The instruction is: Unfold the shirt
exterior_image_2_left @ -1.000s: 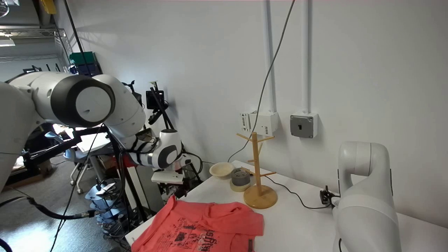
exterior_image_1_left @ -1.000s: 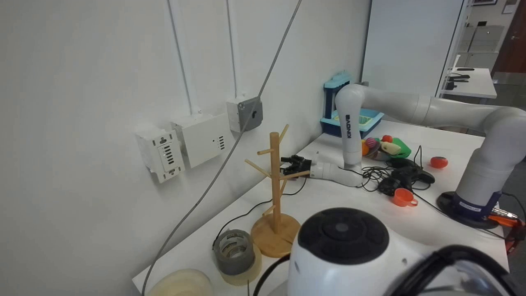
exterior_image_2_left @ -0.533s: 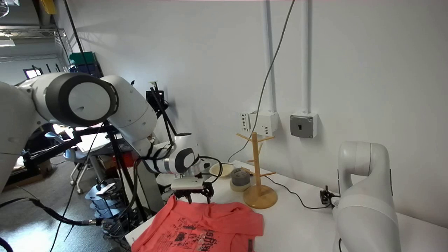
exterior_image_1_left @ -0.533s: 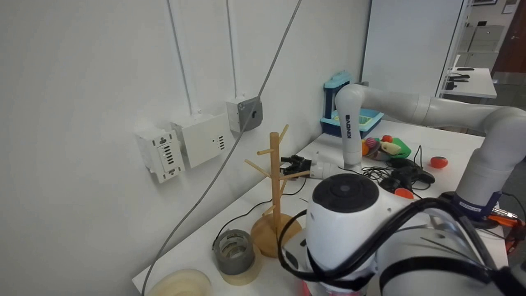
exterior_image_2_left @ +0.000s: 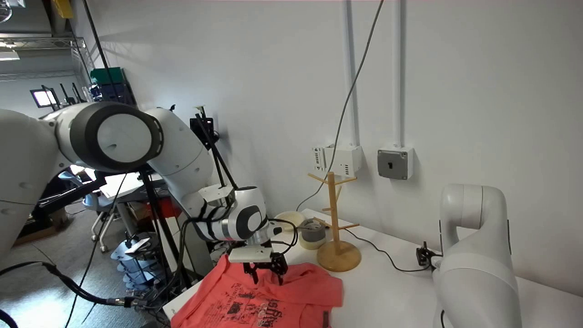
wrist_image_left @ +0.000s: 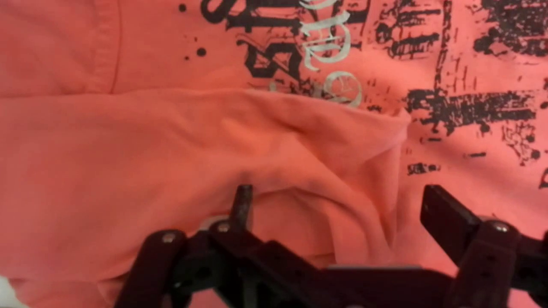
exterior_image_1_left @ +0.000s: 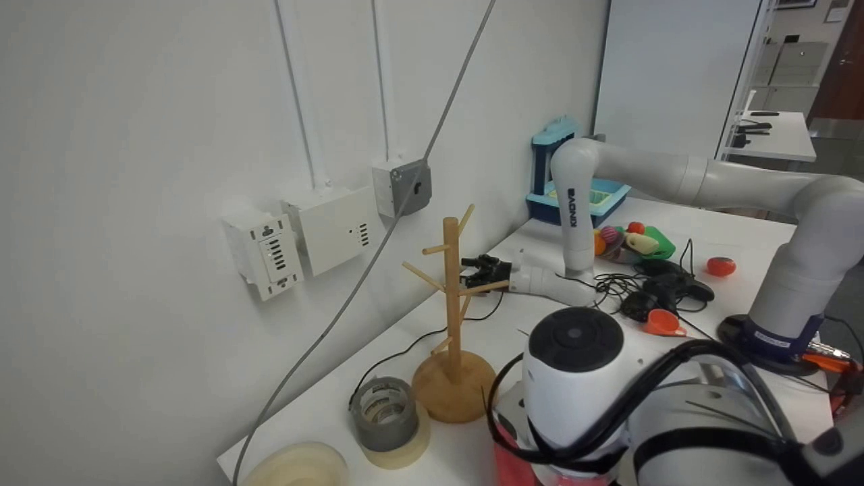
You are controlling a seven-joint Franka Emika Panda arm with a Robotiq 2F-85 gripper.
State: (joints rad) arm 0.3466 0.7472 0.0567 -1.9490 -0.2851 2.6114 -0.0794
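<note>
Between shirt (exterior_image_2_left: 257, 303) edge and Kinova arm (exterior_image_2_left: 477, 282), open white tabletop (exterior_image_2_left: 386, 298)

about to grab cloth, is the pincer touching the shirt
Cannot tell: the open pincer overlaps the shirt in the wrist view and an exterior view, neither showing plain contact or gap.

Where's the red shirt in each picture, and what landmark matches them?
In an exterior view: red shirt at the bottom, right of centre, partly hidden behind the nearer arm.
In an exterior view: red shirt at the bottom, mostly left of centre.
Wrist view: red shirt fills nearly the whole picture, behind the hand.
Shared landmark: the wooden mug stand, in both exterior views only.
</note>
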